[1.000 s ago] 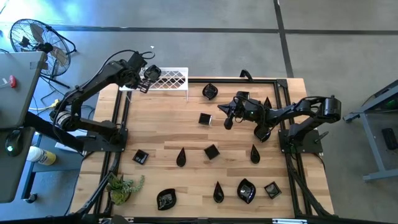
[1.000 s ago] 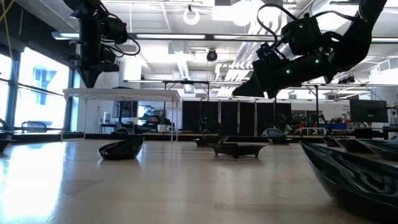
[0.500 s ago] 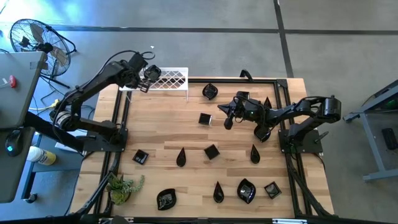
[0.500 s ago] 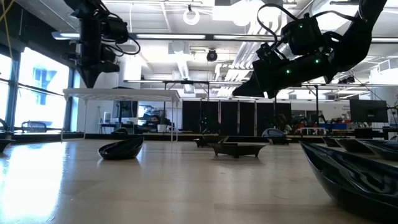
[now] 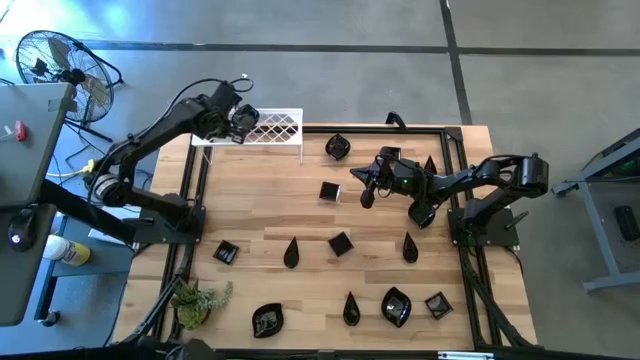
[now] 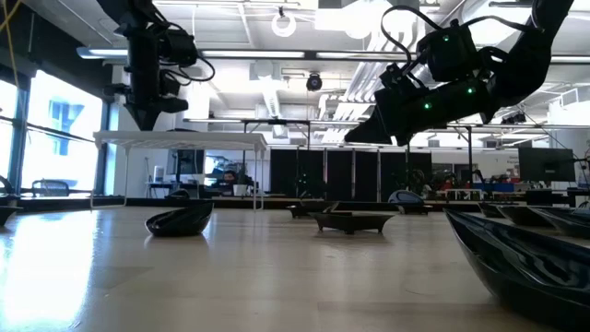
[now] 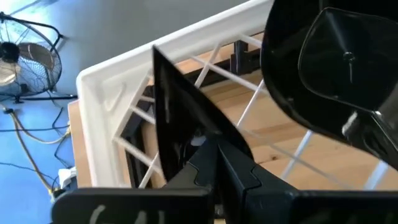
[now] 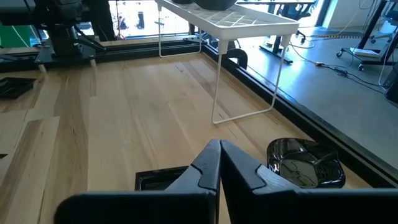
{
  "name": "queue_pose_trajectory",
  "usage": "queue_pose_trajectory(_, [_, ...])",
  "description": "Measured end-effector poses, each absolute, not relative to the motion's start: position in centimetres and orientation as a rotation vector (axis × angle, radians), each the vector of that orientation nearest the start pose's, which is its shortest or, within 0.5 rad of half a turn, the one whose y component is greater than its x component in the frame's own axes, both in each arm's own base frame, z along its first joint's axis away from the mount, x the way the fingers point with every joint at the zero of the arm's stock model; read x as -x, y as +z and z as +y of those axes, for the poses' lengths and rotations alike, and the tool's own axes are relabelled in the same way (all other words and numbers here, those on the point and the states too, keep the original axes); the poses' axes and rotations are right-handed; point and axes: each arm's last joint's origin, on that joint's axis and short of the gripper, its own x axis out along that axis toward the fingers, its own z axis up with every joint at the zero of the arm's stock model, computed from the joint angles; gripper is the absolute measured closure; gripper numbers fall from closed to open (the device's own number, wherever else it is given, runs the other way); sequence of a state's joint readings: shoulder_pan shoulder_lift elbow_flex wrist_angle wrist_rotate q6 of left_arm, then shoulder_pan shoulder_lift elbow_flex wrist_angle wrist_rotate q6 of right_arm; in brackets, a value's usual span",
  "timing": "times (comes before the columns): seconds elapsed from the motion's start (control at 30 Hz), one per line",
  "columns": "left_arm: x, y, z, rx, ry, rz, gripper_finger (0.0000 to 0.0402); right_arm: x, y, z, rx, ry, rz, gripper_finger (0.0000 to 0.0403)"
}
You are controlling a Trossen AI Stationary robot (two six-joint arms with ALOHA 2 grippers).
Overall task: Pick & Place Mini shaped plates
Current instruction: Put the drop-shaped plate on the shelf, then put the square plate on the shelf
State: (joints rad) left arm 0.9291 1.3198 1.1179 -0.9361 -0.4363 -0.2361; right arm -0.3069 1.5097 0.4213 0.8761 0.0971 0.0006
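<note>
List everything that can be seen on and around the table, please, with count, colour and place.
mini shaped plates: at least ten, glossy black, spread over the table
plate on rack: one, black, lying on top of the rack
held plate: one, black, apparently pinched at the left gripper's tips
wire rack: one, white, far left corner of the table
plant: one, green, near left corner
table: one, light wood with black frame
fan: one, dark, on the floor to the left
left gripper: over the rack, shut
right gripper: above the table's far right part, shut, empty
</note>
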Motion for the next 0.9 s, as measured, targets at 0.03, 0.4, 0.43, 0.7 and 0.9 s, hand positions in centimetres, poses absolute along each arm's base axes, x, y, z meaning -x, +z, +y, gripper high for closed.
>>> queue_pose_trajectory(0.03, [-13.8, 28.3, 20.5, 0.463, 1.348, 1.051, 0.0401, -25.2, 15.7, -8.3, -0.023, -0.403, 0.212, 0.0401])
queue_pose_trajectory(0.4, [-12.8, 30.9, 18.6, 0.363, 1.414, 0.935, 0.0401, -25.2, 15.7, -8.3, -0.023, -0.404, 0.216, 0.0401])
queue_pose_trajectory(0.43, [-12.6, 31.3, 18.3, 0.364, 1.411, 0.916, 0.0401, -25.2, 15.7, -8.3, -0.023, -0.404, 0.216, 0.0401])
queue_pose_trajectory(0.7, [-13.9, 33.8, 16.1, 0.270, 1.214, 0.717, 0.0401, -25.2, 15.7, -8.3, -0.035, -0.405, 0.210, 0.0401])
queue_pose_trajectory(0.9, [-16.6, 34.1, 13.9, 0.115, 0.976, 0.552, 0.0401, -25.2, 15.8, -8.3, -0.047, -0.406, 0.204, 0.0398])
